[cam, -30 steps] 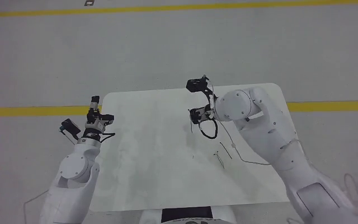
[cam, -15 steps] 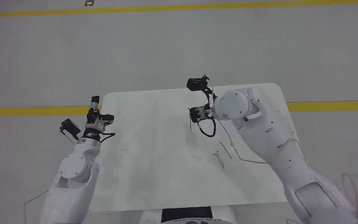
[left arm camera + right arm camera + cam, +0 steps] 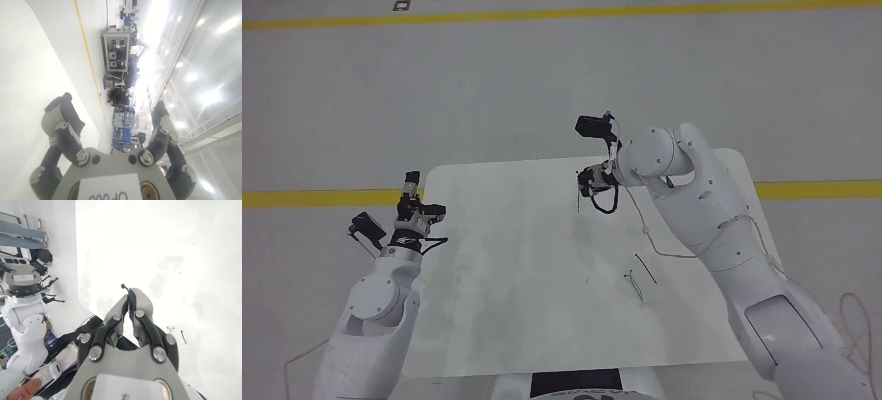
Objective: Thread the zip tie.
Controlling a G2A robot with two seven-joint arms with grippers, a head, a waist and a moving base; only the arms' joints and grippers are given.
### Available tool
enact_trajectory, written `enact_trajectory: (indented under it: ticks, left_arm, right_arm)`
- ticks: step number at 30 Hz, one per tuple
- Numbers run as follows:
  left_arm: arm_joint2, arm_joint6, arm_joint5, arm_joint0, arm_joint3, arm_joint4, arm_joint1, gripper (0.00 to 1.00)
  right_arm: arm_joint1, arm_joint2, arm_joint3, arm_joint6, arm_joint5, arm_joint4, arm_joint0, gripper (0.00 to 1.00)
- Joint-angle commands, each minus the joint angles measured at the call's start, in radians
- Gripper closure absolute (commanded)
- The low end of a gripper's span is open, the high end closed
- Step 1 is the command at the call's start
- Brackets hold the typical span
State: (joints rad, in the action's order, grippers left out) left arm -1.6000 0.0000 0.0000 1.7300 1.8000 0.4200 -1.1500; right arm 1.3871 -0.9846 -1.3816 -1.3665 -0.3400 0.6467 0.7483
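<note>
Two claws, well apart: the right claw (image 3: 129,295), near the bench's (image 3: 512,300) far edge, is clamped on a zip tie (image 3: 123,286), head poking out; the left claw (image 3: 113,103) hangs open at the left edge; threading seems unstarted; next, the tail must find the head's slot

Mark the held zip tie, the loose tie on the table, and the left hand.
zip tie (image 3: 123,286), right wrist view, head end.
loose tie (image 3: 183,337), right wrist view, mid-strap.
left hand (image 3: 113,100), left wrist view, between fingertips.

Shows the left gripper (image 3: 113,102) spread wide and empty beside the white counter (image 3: 28,56), yellow floor line (image 3: 88,56) beyond.
</note>
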Motion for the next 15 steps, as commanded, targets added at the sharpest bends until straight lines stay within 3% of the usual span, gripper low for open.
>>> enact_trajectory:
  ticks: [1,15]
  left_arm:
    - [0.000,0.000,0.000,0.000,0.000,0.000,0.000,0.00]
    - [0.000,0.003,-0.004,-0.003,0.000,-0.013,0.000,0.00]
  right_arm:
    - [0.001,0.000,0.001,0.000,0.000,0.000,0.000,1.00]
    - [0.001,0.000,0.001,0.000,0.000,0.000,0.000,1.00]
